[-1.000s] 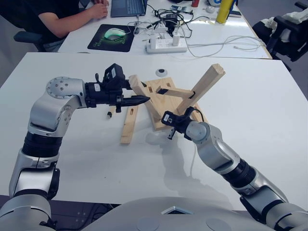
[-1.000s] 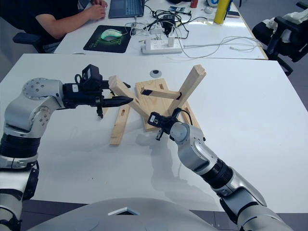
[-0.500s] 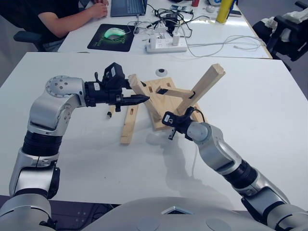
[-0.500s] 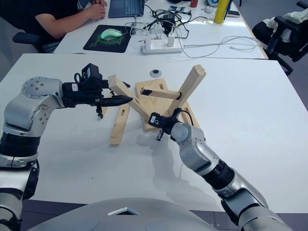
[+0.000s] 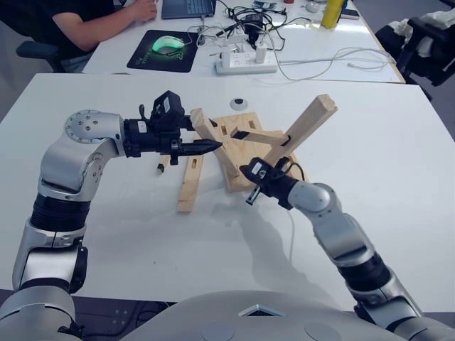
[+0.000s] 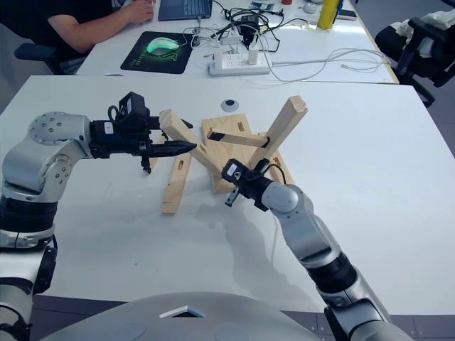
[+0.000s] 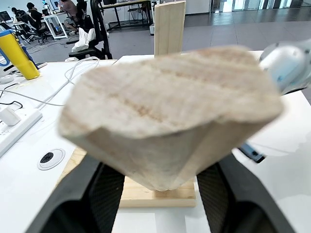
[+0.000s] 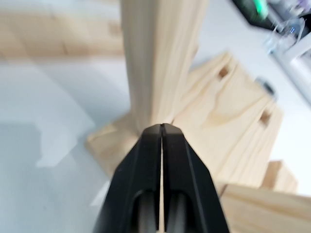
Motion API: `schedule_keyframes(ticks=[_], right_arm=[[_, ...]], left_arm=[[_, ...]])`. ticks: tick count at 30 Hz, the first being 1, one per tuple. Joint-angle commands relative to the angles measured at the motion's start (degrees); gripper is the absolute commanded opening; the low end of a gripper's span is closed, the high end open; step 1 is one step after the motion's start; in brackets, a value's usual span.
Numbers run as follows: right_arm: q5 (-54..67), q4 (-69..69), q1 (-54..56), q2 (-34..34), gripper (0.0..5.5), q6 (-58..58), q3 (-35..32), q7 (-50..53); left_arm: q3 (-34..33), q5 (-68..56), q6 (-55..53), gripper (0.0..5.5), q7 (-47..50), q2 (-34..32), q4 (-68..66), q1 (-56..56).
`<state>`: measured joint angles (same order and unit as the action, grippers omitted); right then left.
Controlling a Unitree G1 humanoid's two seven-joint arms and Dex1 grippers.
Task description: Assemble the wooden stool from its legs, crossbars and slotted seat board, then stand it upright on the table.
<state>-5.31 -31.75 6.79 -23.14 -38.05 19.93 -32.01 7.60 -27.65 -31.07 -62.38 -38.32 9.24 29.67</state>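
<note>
The seat board (image 5: pixel 226 132) lies flat on the desk (image 5: pixel 106 234), the left gripper (image 5: pixel 212 146) clamped on one slanting leg (image 5: pixel 201 122), the right gripper (image 5: pixel 249 195) closed and empty at the foot of the tall leg (image 5: pixel 307 125); the wood looks stiff and light with likely loose joints, best gripped low near the slots.

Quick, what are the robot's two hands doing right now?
Left gripper: closed on the end of a wooden leg.
Right gripper: closed, holding nothing.

Seat board (image 5: pixel 229 125): slotted — flat on the table (image 5: pixel 106 234).
Tall leg (image 5: pixel 309 122): tilted, rising from it.
Crossbar (image 5: pixel 259 135): meets the Tall leg.
Short leg (image 5: pixel 201 122): tilted.
Loose leg (image 5: pixel 190 186): flat alongside.
</note>
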Motion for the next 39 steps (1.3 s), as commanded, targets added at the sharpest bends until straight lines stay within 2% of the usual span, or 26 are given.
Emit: schedule_keyframes(ticks=[1, 6, 12, 19, 23, 26, 33, 39], right_arm=[[7.7, -9.56, -3.54, 4.16, 0.0, 0.81, -6.7, 1.01], [11.34, -14.91, -2.73, 9.09, 0.0, 2.5, -7.97, 5.17], [5.14, -13.74, 2.64, 12.27, 0.0, 2.73, -6.78, 14.49], [-1.02, -10.65, 4.89, 10.73, 0.0, 1.31, -2.84, 17.38], [-4.17, -8.29, 3.99, 6.71, 0.0, -3.11, 2.58, 15.02], [-5.06, -7.71, 3.41, 4.88, 0.0, -5.11, 3.93, 14.02], [-2.9, -9.17, 7.76, 10.28, 0.0, -0.76, -2.26, 16.82], [-1.74, -10.38, 9.25, 11.73, 0.0, 2.58, -3.15, 16.52]], left_arm=[[0.97, 1.01, -1.81, 2.08, 0.02, -0.67, -0.43, -0.79], [1.31, 0.95, -1.99, 2.08, -0.15, -0.54, -0.52, -0.38], [1.98, 1.15, -1.86, 2.08, -0.74, -0.38, -1.21, 0.51], [2.81, 1.31, -1.3, 2.08, -1.45, -0.12, -2.56, 1.76], [2.85, 1.16, -1.32, 2.08, -1.42, -0.24, -2.57, 1.74], [2.74, 1.05, -1.45, 2.08, -1.28, -0.29, -2.44, 1.66], [2.54, 0.98, -1.5, 2.08, -1.19, -0.4, -2.38, 1.44], [2.51, 1.03, -1.5, 2.08, -1.06, -0.34, -2.4, 1.55]])
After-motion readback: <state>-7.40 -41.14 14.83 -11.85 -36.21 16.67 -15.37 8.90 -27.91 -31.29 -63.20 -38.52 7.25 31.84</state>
